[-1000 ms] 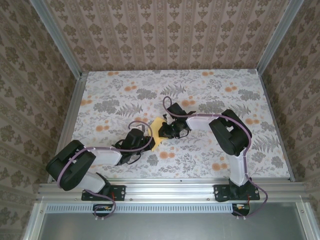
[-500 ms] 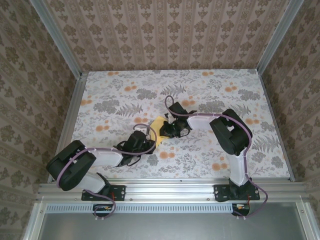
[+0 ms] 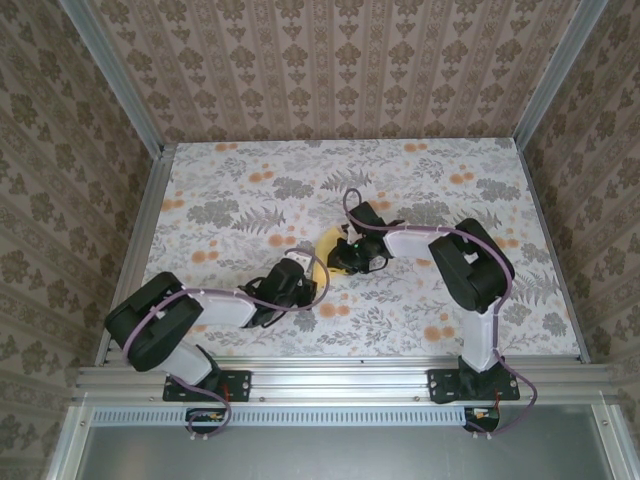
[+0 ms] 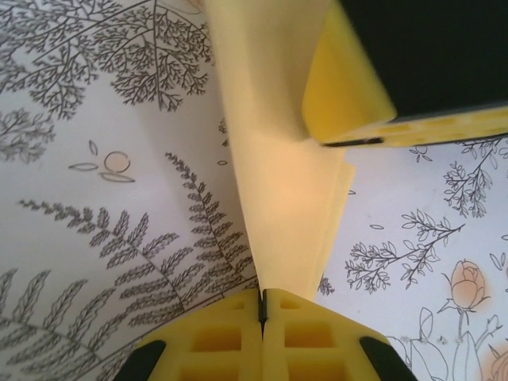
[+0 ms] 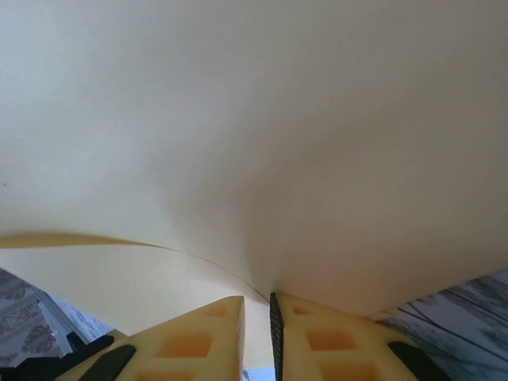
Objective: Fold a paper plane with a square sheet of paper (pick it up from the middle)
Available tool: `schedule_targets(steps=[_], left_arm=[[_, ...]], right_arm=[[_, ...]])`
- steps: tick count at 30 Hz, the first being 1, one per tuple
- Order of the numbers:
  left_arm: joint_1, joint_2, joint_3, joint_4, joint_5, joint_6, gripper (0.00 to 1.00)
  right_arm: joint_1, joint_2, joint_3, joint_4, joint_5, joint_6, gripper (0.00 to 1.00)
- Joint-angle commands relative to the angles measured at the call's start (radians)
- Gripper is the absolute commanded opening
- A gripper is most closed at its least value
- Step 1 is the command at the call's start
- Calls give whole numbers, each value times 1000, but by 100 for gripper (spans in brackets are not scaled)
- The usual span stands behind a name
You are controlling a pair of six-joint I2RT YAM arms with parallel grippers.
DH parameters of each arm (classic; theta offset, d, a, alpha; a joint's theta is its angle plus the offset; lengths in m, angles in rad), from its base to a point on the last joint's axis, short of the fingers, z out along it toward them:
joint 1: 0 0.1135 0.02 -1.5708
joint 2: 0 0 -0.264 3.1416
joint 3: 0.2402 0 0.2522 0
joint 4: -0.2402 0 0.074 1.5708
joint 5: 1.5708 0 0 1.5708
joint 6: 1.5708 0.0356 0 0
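The square sheet of paper (image 3: 324,245) is yellow, folded into layers, and resting on the table between my two grippers. In the left wrist view the folded paper (image 4: 278,206) narrows down into my left gripper (image 4: 262,298), which is shut on its edge. One of the right gripper's yellow fingers (image 4: 341,87) rests against the paper's far end. In the right wrist view the paper (image 5: 254,143) curves over my right gripper (image 5: 258,305), whose jaws stand a narrow gap apart with a layer running into it. From above, the left gripper (image 3: 308,272) is near-left of the paper and the right gripper (image 3: 343,256) is at its right. No paper plane shape can be made out.
The table (image 3: 230,190) is covered in a grey fern and orange flower print. Metal rails (image 3: 330,378) run along the near edge, and patterned walls close in the other three sides. Both arms reach toward the table's middle.
My left gripper has slid right and shut on the paper. The right gripper has shifted slightly right and back, and its jaws have parted a little. The paper has bunched up narrower between them.
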Motion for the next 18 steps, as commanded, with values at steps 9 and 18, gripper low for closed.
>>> schedule_targets(steps=[9,18], left_arm=[[-10,50,35,-99,-14,164,0],[-11,45,33,-81,-2,227,0]], right_arm=[[-10,-60,-3,41,-59,8,16],[5,35,63,7,-81,-17,14]])
